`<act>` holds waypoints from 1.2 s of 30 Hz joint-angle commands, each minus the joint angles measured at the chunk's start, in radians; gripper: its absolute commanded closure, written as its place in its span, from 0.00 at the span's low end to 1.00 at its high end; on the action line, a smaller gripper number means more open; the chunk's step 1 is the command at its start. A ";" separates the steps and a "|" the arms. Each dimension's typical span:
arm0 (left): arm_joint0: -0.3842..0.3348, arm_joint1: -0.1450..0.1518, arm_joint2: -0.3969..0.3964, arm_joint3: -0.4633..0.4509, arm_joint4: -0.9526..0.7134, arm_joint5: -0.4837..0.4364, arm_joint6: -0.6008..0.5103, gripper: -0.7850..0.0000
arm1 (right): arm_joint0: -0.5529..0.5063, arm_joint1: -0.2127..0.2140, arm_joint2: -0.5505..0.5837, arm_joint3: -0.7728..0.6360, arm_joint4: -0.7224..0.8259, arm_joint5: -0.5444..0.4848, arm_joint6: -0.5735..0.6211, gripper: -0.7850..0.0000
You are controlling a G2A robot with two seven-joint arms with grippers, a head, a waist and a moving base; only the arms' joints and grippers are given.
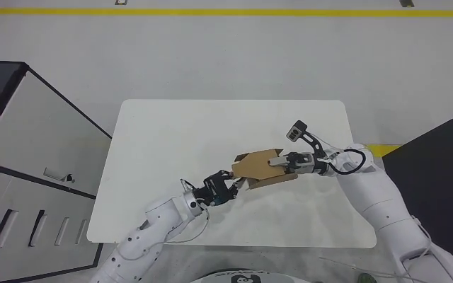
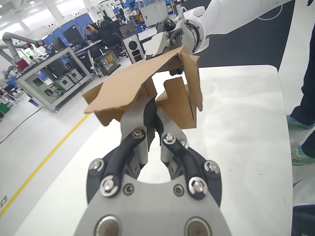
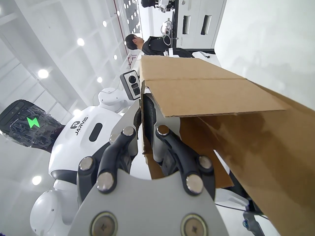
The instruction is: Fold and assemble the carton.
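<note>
One carton (image 1: pixel 263 168), two grippers, one table (image 1: pixel 177 141).
The left gripper (image 1: pixel 236 183) pinches one end of the carton; the right gripper (image 1: pixel 282 163) pinches the other end, over the table.

carton (image 1: pixel 263 168): plain brown cardboard, no print, darker brown on the shaded inner faces. desk (image 1: pixel 177 141): flat white, no pattern. left gripper (image 2: pixel 152 111): silver-grey plates and fingers, black links, black pads. right gripper (image 3: pixel 145 114): same silver-grey and black. floor (image 1: pixel 212 56): pale grey, with one yellow line (image 1: pixel 212 11) across it. cabinet (image 1: pixel 42 134): light grey panels, black edging.
</note>
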 commanded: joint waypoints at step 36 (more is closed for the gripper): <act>0.052 0.020 -0.021 -0.116 0.021 -0.005 0.064 1.00 | -0.042 -0.004 0.064 0.026 0.053 0.024 -0.092 1.00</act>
